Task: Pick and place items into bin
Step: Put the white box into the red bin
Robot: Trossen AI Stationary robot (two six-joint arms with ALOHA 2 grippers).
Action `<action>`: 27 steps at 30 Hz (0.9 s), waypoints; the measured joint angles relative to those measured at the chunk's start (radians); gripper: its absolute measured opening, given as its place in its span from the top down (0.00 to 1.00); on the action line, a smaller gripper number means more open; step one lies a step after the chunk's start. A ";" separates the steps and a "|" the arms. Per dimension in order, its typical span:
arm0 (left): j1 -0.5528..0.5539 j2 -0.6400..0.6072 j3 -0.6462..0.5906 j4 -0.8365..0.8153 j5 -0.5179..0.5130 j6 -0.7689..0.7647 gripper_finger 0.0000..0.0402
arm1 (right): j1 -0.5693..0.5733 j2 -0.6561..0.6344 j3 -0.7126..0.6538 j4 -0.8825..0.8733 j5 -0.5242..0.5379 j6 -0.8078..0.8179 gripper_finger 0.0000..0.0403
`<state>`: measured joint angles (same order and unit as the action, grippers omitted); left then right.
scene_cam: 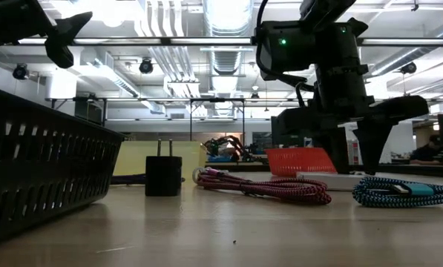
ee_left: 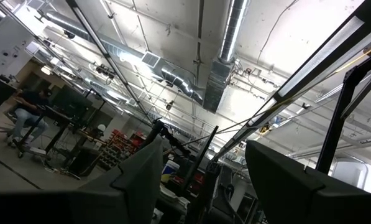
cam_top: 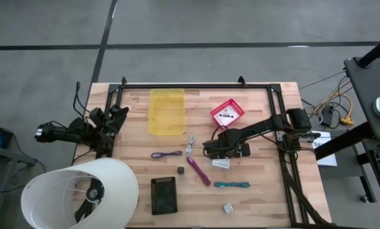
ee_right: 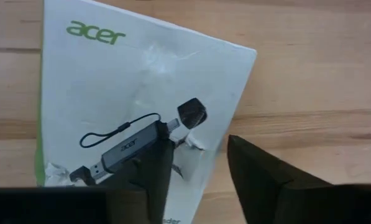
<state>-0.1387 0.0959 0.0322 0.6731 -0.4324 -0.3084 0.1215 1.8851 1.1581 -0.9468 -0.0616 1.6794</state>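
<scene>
On the table (cam_top: 260,191), three braided cables (cam_top: 200,170)

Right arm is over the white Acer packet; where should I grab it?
Take the white packet by its free edge near the right gripper, coming straight down. It lies flat on the table, so one finger must slide under that edge.

On the tabletop (cam_top: 253,197): one yellow bin (cam_top: 167,111); one red tray (cam_top: 227,112); one black basket (cam_top: 164,194); one white packet (cam_top: 220,163); three braided cords, one purple (cam_top: 167,154), one magenta (cam_top: 199,171), one teal (cam_top: 232,185); one small white cable (cam_top: 190,147); two small cubes, one dark (cam_top: 181,170), one pale (cam_top: 228,207); two arms, each with one end effector, left (cam_top: 118,116) and right (cam_top: 210,151).
</scene>
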 joint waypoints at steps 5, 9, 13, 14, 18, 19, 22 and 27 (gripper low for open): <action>0.000 0.000 0.000 0.000 0.000 0.000 0.47 | 0.000 -0.001 -0.017 0.018 -0.022 -0.048 0.79; 0.000 0.000 0.000 0.000 0.000 0.000 0.47 | -0.001 -0.002 -0.037 0.040 -0.041 -0.111 0.82; 0.000 0.000 0.000 0.000 0.000 0.000 0.47 | -0.001 -0.002 -0.045 0.045 -0.048 -0.158 0.82; 0.000 0.000 0.000 0.000 0.000 0.000 0.47 | -0.001 -0.002 -0.045 0.046 -0.049 -0.171 0.82; 0.000 0.000 0.000 0.000 0.000 0.001 0.47 | 0.000 -0.002 -0.046 0.044 -0.055 -0.225 0.83; 0.000 0.000 0.000 0.000 0.000 0.001 0.47 | 0.000 -0.002 -0.049 0.044 -0.059 -0.231 0.83; 0.000 0.000 0.000 0.000 0.000 0.001 0.47 | -0.002 0.000 -0.048 0.045 -0.070 -0.238 0.87; 0.000 0.000 0.000 -0.001 0.000 0.001 0.47 | -0.002 0.000 -0.048 0.043 -0.082 -0.251 0.96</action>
<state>-0.1387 0.0959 0.0322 0.6724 -0.4324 -0.3077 0.1196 1.8854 1.1099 -0.9035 -0.1432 1.4287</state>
